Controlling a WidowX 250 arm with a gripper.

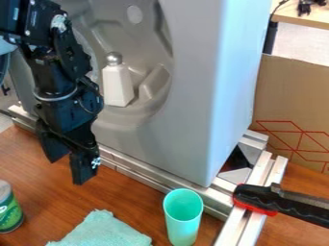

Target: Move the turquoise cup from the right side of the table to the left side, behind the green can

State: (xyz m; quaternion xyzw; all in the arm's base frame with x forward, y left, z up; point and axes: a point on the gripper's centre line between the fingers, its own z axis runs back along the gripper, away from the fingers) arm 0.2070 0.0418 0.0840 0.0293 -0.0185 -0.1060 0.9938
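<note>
Teal cloth [101, 231] lies on the tabletop [125, 192] between a green can [9, 211], left, and upright turquoise tumbler [183, 218], right; claw [67, 172] hangs beyond, moderately open, holding nothing.

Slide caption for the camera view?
Empty black gripper, fingers apart, above a wooden table with teal cup, teal cloth and green can; white bottle in gray recess behind.

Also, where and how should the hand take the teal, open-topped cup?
I'd take the cup by its rim, from above, on the side facing the pale teal cloth, one finger inside, one outside. It stands upright, mouth open; the silver metal rail runs close on the far side, so room looks tighter there. The black hand points down.
</note>
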